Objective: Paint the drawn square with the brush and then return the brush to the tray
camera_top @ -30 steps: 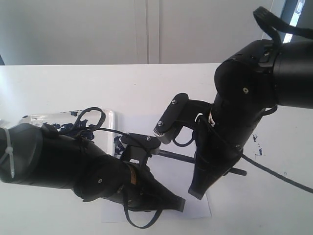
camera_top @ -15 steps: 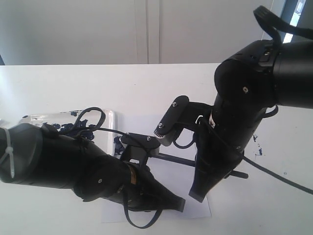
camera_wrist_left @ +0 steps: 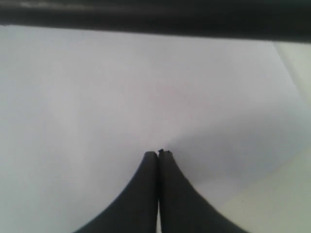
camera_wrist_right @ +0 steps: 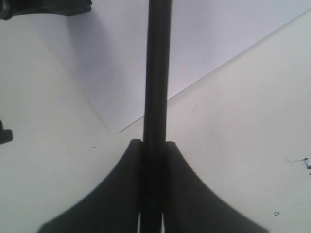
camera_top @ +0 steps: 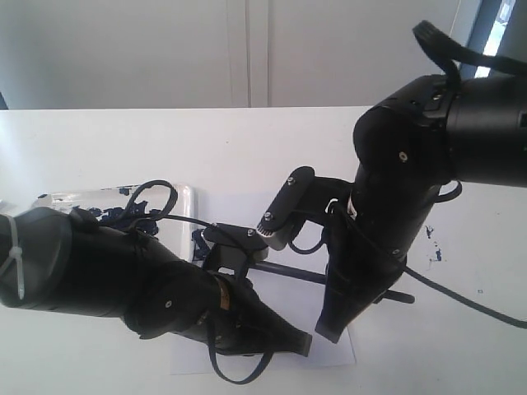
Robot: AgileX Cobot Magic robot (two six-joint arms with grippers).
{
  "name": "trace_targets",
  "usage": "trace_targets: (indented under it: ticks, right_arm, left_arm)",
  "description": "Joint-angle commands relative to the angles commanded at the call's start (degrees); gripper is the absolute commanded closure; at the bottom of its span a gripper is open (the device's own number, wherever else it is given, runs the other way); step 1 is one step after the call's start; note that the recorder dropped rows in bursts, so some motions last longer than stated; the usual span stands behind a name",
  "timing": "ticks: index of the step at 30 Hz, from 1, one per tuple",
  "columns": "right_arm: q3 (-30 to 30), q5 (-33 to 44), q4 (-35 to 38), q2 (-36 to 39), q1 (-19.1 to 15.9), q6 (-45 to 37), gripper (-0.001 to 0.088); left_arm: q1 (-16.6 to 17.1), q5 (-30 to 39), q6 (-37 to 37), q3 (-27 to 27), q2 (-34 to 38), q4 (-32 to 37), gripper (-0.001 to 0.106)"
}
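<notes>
My right gripper (camera_top: 330,327) (camera_wrist_right: 154,143) is shut on the brush (camera_top: 288,272) (camera_wrist_right: 158,73). The brush is a thin black stick lying low and nearly level over the white paper sheet (camera_top: 247,216) (camera_wrist_right: 204,43), and its tip is hidden behind my left arm. My left gripper (camera_top: 301,344) (camera_wrist_left: 159,153) is shut and empty, its tips held well above the table. A dark navy patch (camera_top: 198,241) peeks out beside the left arm; I cannot tell whether it is the drawn square. The tray (camera_top: 78,197), white with navy splatters, lies back left, mostly covered by the left arm.
Small dark paint specks (camera_top: 433,249) (camera_wrist_right: 302,162) dot the white table right of the paper. A dark bar (camera_wrist_left: 155,22) crosses the far side of the left wrist view. The paper's corner (camera_wrist_right: 118,131) lies just ahead of the right fingertips.
The right arm has shifted slightly left and lower with the brush in its grip, so the brush's rear end sits a little lower. The left arm has not moved.
</notes>
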Motion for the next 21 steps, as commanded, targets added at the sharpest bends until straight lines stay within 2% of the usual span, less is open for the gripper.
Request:
trace_targets:
  ticks: [8, 13, 21]
  right_arm:
    - [0.00, 0.00, -0.78, 0.00, 0.00, 0.76, 0.0868]
    - [0.00, -0.71, -7.15, 0.00, 0.00, 6.53, 0.0868]
    - [0.00, -1.05, -7.12, 0.00, 0.00, 6.57, 0.0868]
  left_arm:
    - [0.00, 0.00, 0.00, 0.00, 0.00, 0.00, 0.105]
    - [0.00, 0.00, 0.00, 0.00, 0.00, 0.00, 0.105]
    - [0.00, 0.00, 0.00, 0.00, 0.00, 0.00, 0.105]
